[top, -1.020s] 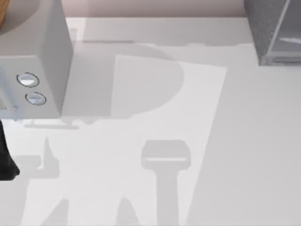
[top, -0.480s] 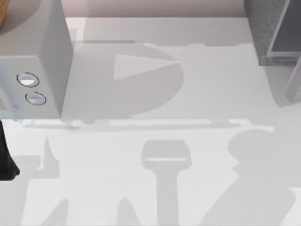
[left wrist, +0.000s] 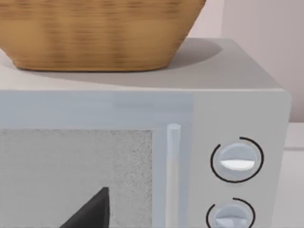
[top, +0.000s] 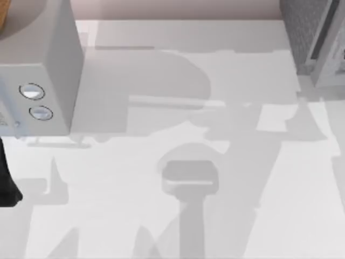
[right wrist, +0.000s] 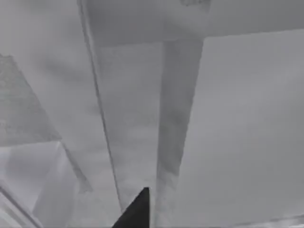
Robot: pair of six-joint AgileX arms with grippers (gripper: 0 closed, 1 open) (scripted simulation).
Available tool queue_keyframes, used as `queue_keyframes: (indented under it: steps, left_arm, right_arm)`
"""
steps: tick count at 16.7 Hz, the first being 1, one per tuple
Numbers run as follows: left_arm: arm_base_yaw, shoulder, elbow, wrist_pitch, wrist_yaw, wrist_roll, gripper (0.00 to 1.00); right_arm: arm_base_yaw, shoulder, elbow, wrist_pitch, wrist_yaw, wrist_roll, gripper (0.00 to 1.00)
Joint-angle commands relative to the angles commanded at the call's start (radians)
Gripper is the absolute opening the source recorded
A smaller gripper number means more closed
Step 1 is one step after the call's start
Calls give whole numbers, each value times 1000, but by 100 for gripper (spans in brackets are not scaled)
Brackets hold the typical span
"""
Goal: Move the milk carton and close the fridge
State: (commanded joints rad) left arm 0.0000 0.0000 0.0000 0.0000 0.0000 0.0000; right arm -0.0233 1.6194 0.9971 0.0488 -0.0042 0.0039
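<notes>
One dark fingertip [right wrist: 135,211] against the fridge [top: 315,43], cut off; right pincer's state indiscernible.

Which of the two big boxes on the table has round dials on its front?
The pale grey box at the table's left, with two dials and a basket on top. The fridge at the right is dark, speckled.

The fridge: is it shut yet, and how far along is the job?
Done: whether the milk carton was moved, I cannot tell. In hand: the fridge, at the table's right, has its paler door panel angled close to the cabinet; the right arm's fingers are near a grey panel. Left: probably shutting the door fully. The left arm is parked at the table's left.
</notes>
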Motion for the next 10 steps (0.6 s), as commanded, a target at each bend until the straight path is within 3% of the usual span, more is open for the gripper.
queue_keyframes:
  steps: [6,10]
  left_arm:
    - [0,0,0,0,0,0,100]
    - [0,0,0,0,0,0,100]
  right_arm:
    - [-8,6,-3,0,8,-1,100]
    - [-6,65,108,0,9,-2,100]
